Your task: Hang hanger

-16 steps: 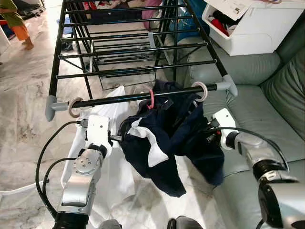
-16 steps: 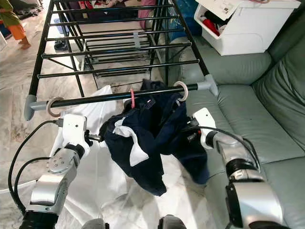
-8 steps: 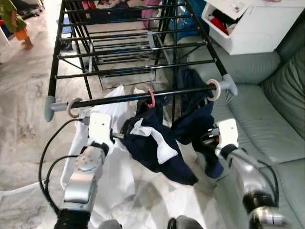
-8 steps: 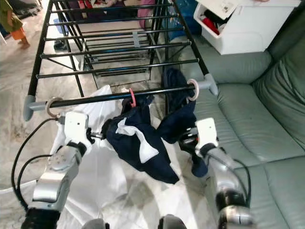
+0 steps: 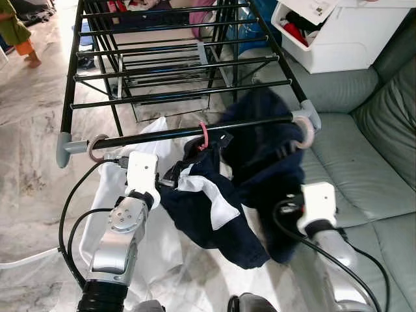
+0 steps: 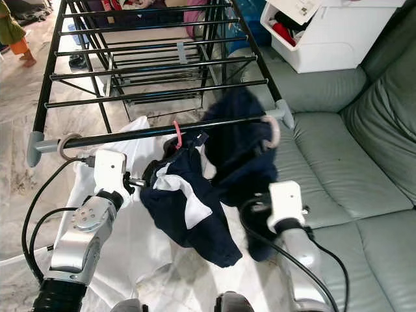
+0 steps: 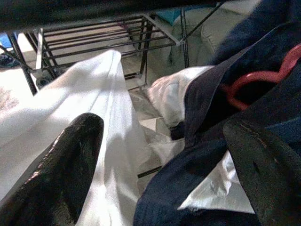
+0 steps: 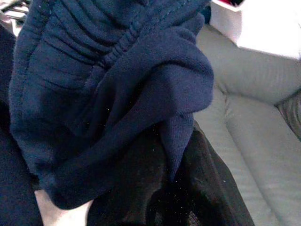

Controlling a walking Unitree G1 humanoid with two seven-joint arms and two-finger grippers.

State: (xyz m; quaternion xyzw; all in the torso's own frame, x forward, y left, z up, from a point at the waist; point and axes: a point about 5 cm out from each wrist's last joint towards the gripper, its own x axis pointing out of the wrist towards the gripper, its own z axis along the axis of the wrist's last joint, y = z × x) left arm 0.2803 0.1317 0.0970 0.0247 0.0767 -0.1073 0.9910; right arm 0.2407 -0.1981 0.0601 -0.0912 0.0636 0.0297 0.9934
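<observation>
A pink hanger hook [image 5: 204, 135] sits over the front rail [image 5: 162, 136] of the black drying rack. A navy garment [image 5: 227, 195] with white lining hangs from it, and a separate navy garment to its right is blurred and bunched up against the rail. My left gripper [image 5: 170, 182] is at the garment's collar. In the left wrist view its fingers [image 7: 61, 174] stand open, with white cloth and navy fabric between them beside the pink hanger [image 7: 263, 77]. My right wrist [image 5: 316, 203] is low by the sofa. The right gripper [image 8: 164, 202] holds navy fabric between its fingers.
A white sheet [image 5: 162, 247] lies on the marble floor under the rack. A grey-green sofa [image 5: 370, 162] is on the right, with a white bin [image 5: 344, 39] of clothes behind it. Two rings [image 5: 96, 144] hang on the front rail. A person [image 5: 13, 26] stands far left.
My right arm has drawn back toward me and higher. The separate navy garment in my right gripper has moved with it. The left gripper has stayed at the collar.
</observation>
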